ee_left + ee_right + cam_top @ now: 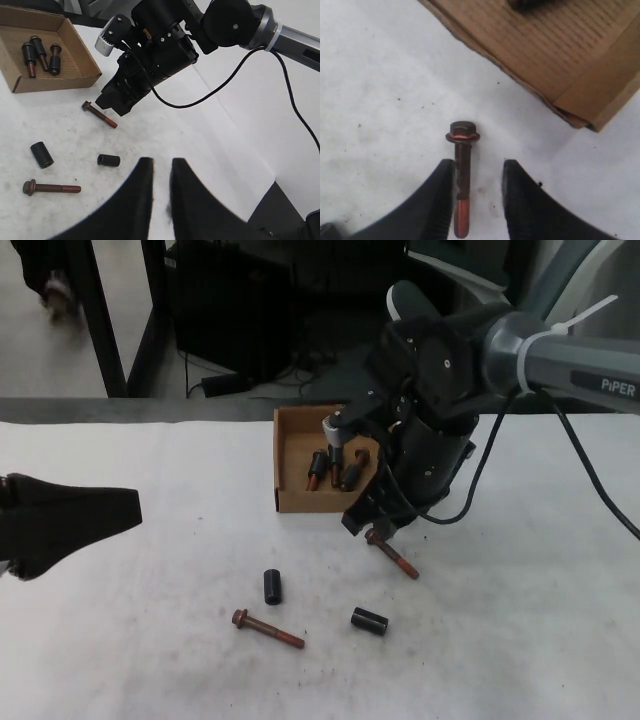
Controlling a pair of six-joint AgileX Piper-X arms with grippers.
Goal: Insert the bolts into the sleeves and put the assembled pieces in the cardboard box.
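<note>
A copper-coloured bolt [462,170] lies on the white bench beside the cardboard box [277,455]. My right gripper [478,172] is open and straddles its shank, low over the bench [375,525]. A second bolt [267,629] and two black sleeves [272,586] [369,621] lie loose nearer the front. In the box rest three bolts with sleeves on them [38,50]. My left gripper [161,167] hangs at the left side of the bench [120,512], a narrow gap between its fingers and nothing in it.
The bench's white surface [520,640] has free room to the right and front. Black cables [590,470] trail from the right arm over the bench. Beyond the far edge stand dark frame legs [110,320] and floor clutter.
</note>
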